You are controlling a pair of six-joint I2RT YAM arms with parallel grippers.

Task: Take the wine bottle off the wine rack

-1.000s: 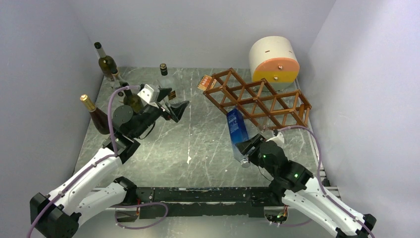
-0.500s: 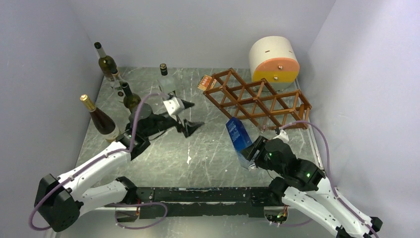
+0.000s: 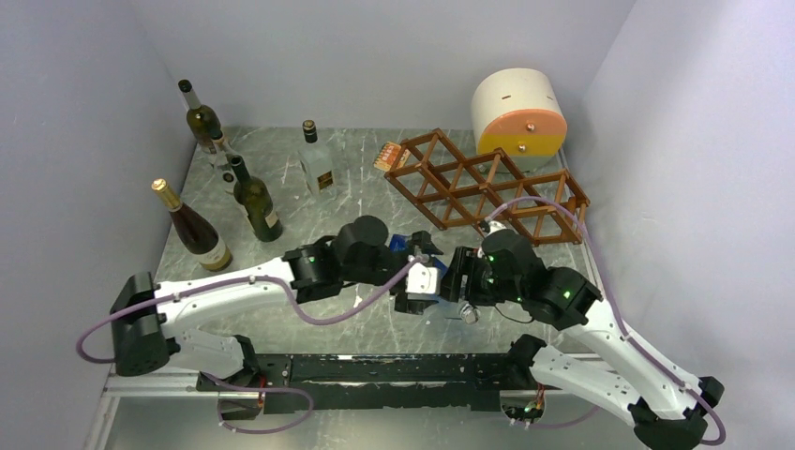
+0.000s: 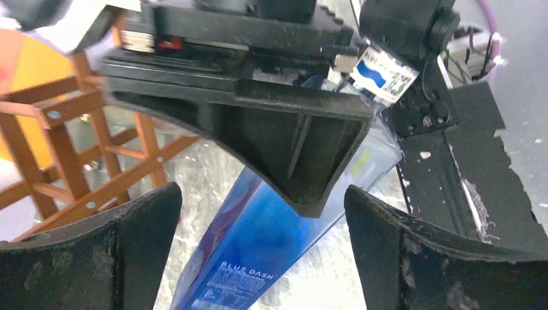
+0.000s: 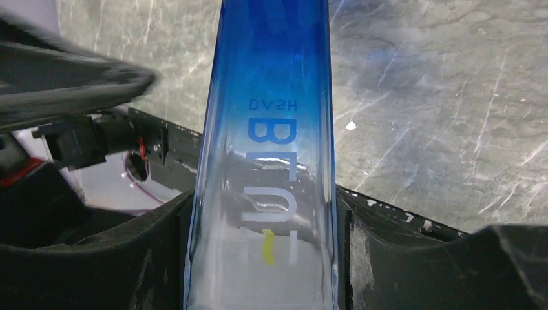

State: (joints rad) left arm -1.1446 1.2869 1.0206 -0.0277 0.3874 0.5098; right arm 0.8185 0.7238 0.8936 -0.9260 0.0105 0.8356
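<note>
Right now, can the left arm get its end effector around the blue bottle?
Probably yes: the left end effector is open with the blue bottle still beyond its fingertips; the right end effector grips it farther along.

Wine bottle (image 5: 268, 161): I'm seeing deep blue fading to clear.
Wine rack (image 4: 63, 155): I'm reading reddish-brown.
Table (image 3: 375, 178): I'm seeing grey, white-veined marbling.
Cylinder (image 3: 520, 117): I'm seeing cream and orange.

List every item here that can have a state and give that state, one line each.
blue bottle: off the rack, gripped by the right claw
right claw: shut on the blue bottle
left claw: open, not yet around the blue bottle
wine rack: cells empty
standing bottles: upright on the table
</note>
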